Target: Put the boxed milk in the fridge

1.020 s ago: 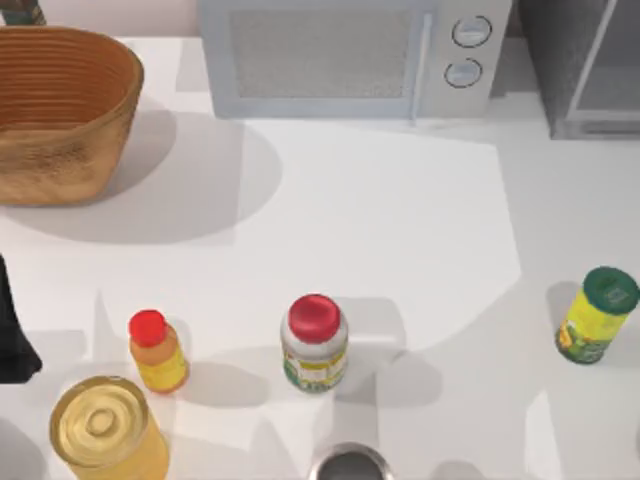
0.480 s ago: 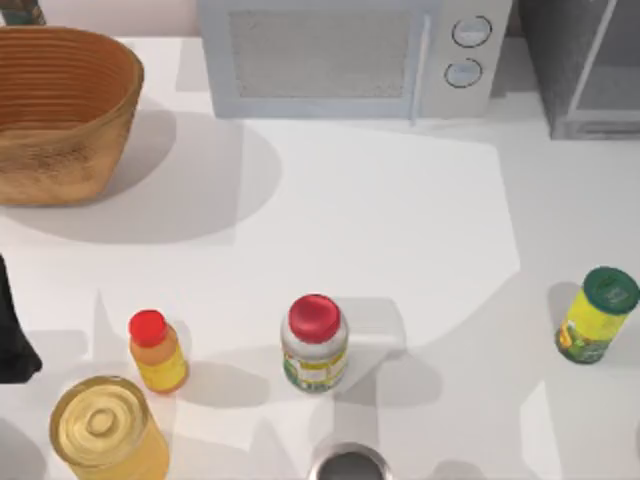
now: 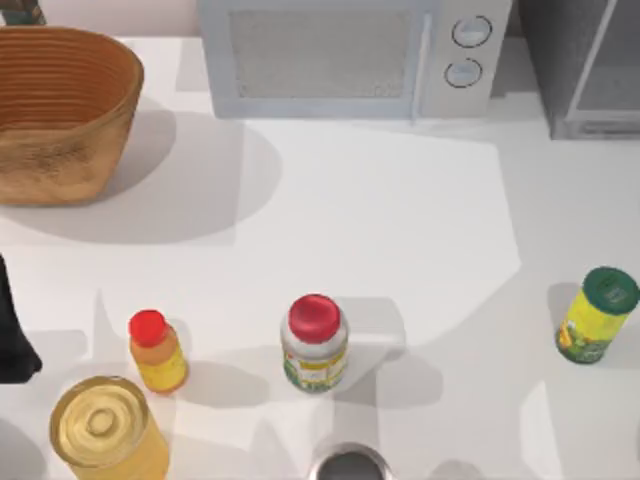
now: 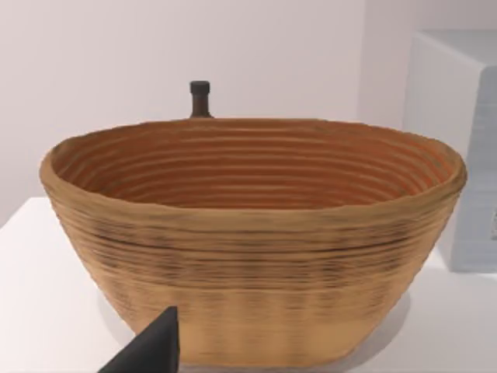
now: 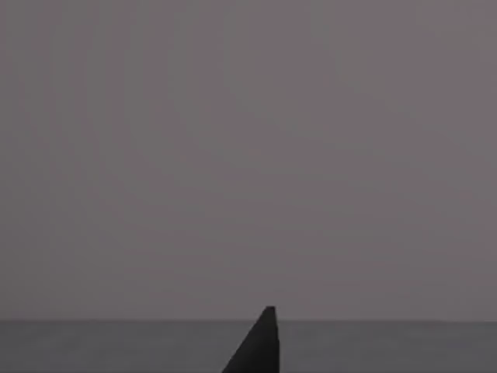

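At the far left edge of the table our left arm [image 3: 12, 330] shows as a dark shape, parked, and it has not shifted over the last second; its wrist camera faces the wicker basket [image 4: 252, 241], with a dark finger tip [image 4: 155, 346] low in that picture, and we cannot tell how its jaws stand. Moving right along the front of the table we have the yellow-lidded jar [image 3: 103, 428], the small red-capped bottle [image 3: 156, 350] just beside it, then the red-capped jar [image 3: 315, 342] near the middle, all exactly where they stood before. At the back stands the microwave [image 3: 340, 60], and at the back right corner the fridge [image 3: 585, 65]. The green-lidded jar [image 3: 597, 314] stands well apart near the right edge. Our right wrist camera meets a plain grey surface with one finger tip [image 5: 260, 346]; its jaws we cannot judge either. Nothing has changed, and we cannot find the boxed milk anywhere, so we judge the task not visibly under way.
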Tool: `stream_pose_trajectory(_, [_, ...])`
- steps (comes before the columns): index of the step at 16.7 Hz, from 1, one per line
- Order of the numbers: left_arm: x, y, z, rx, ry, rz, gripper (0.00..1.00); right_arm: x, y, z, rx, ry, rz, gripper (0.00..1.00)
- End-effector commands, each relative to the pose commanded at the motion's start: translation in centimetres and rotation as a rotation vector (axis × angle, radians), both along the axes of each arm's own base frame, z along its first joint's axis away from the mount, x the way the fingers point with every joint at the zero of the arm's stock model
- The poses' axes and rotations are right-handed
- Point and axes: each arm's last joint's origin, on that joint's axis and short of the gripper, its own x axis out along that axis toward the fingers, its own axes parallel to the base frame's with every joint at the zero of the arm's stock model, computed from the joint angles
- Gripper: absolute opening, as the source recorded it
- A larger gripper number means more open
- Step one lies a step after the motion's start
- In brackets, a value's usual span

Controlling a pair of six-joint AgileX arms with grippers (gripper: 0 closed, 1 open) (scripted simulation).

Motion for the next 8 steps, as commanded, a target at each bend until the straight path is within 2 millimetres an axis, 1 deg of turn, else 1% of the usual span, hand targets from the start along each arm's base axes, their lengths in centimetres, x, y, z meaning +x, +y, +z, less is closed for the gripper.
stream_pose_trajectory(2, [0.00, 0.00, 0.00, 0.000, 0.000, 0.000, 1.00, 0.00, 0.00, 0.00, 0.000, 0.000, 0.000, 0.98])
stream_pose_trajectory(3, [0.00, 0.00, 0.00, 0.000, 0.000, 0.000, 1.00, 0.00, 0.00, 0.00, 0.000, 0.000, 0.000, 1.00])
stream_pose_trajectory(8, [0.00, 0.00, 0.00, 0.000, 0.000, 0.000, 1.00, 0.00, 0.00, 0.00, 0.000, 0.000, 0.000, 1.00])
